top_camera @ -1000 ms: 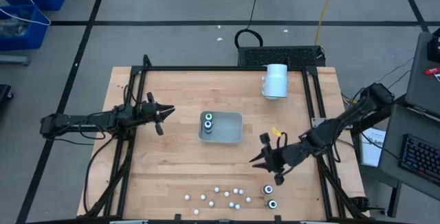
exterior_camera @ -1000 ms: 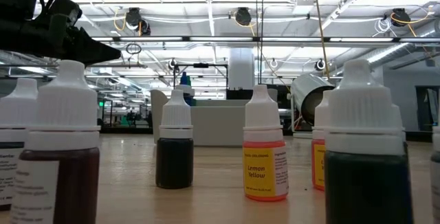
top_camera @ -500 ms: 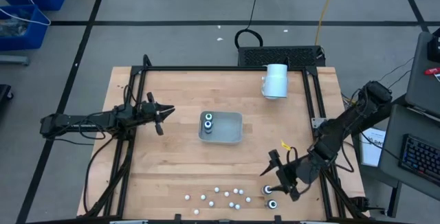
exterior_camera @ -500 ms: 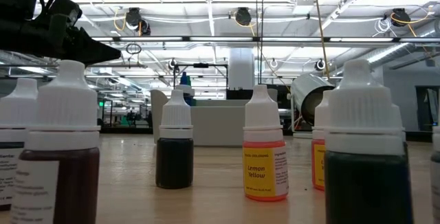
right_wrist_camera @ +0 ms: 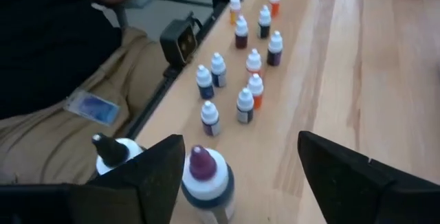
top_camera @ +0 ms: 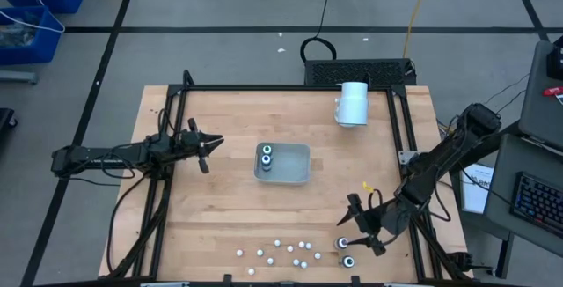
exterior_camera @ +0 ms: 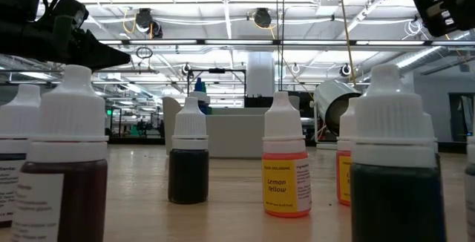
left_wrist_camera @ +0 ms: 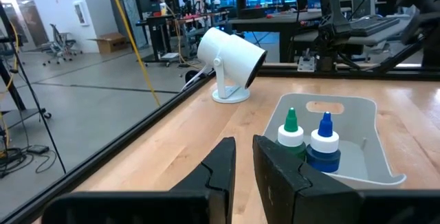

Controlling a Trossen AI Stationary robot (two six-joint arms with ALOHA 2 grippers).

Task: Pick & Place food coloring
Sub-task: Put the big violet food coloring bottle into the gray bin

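Two larger food coloring bottles stand near the table's near right corner: one with a maroon tip, one with a black tip. My right gripper hovers open there, its fingers on either side of the maroon-tipped bottle. Several small bottles stand in a loose row along the near edge. A green-tipped and a blue-tipped bottle stand in the grey tray. My left gripper waits shut at the table's left.
A large white cylinder stands at the far right of the table. A black frame runs round the tabletop. A seated person is just beyond the near edge. Bare wood lies between the tray and the row of bottles.
My right gripper has gone toward the table's near edge and down, from beside the tray's near right corner to the two bottles at the near right. It now shows at the top right of the low view. The bottles have stayed in place.
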